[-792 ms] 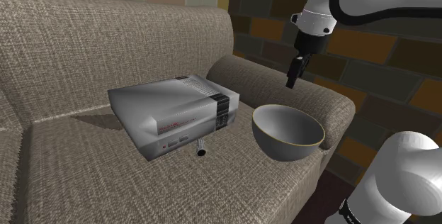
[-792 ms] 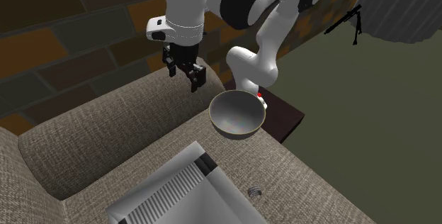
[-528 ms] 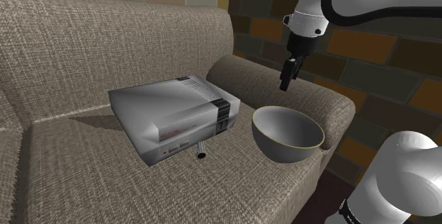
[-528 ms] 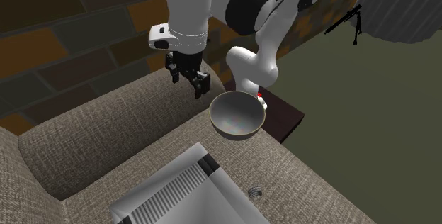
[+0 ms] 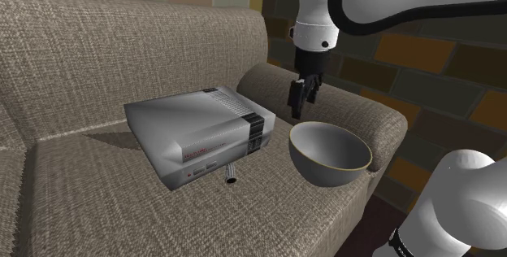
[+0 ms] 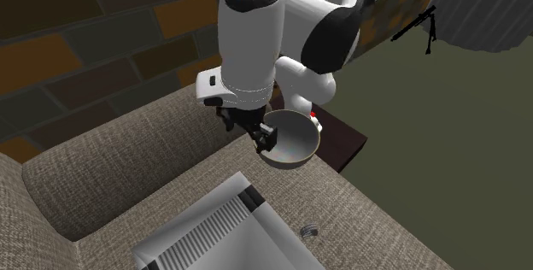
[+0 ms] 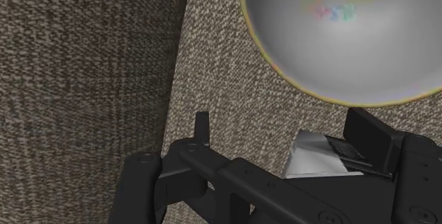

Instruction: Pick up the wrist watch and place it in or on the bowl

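Shoulder view: black two-finger gripper (image 5: 299, 102) sits lower and further left than before, beside grey round bowl (image 5: 319, 168). Second exterior view: small metallic wrist watch (image 6: 309, 231) lies on beige woven couch seat (image 6: 369, 225), well apart from the gripper. Wrist view: fingers (image 7: 202, 127) spread, empty (approach only, grasp not begun).

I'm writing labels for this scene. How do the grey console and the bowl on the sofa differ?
The console is a flat rectangular box; the bowl is round and opens upward. The console covers more of the seat than the bowl. The console has a ribbed top and a dark band; the bowl is plain with a thin yellowish rim. Both are grey and rest on the sofa seat.
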`<state>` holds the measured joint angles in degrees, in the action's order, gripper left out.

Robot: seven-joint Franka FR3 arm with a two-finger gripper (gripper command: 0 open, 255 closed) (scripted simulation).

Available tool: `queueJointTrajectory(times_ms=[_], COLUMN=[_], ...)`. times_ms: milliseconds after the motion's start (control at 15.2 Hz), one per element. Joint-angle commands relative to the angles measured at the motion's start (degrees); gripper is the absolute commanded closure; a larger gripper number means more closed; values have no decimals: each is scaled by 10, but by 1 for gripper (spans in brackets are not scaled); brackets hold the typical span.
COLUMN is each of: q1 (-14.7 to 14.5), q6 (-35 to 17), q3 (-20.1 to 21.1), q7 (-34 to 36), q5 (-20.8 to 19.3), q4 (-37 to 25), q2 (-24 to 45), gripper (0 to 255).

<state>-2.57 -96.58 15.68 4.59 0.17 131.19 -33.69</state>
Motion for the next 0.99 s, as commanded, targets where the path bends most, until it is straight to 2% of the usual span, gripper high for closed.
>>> queueJointTrajectory(times_ms=[0,462,924], q1=[-5,-18,-42], q6=[2,13,36], q3=[23,102,170], q7=[26,124,232], q5=[9,20,-5], q4=[-18,-112,-237], q2=[30,162,322], gripper=[0,0,0])
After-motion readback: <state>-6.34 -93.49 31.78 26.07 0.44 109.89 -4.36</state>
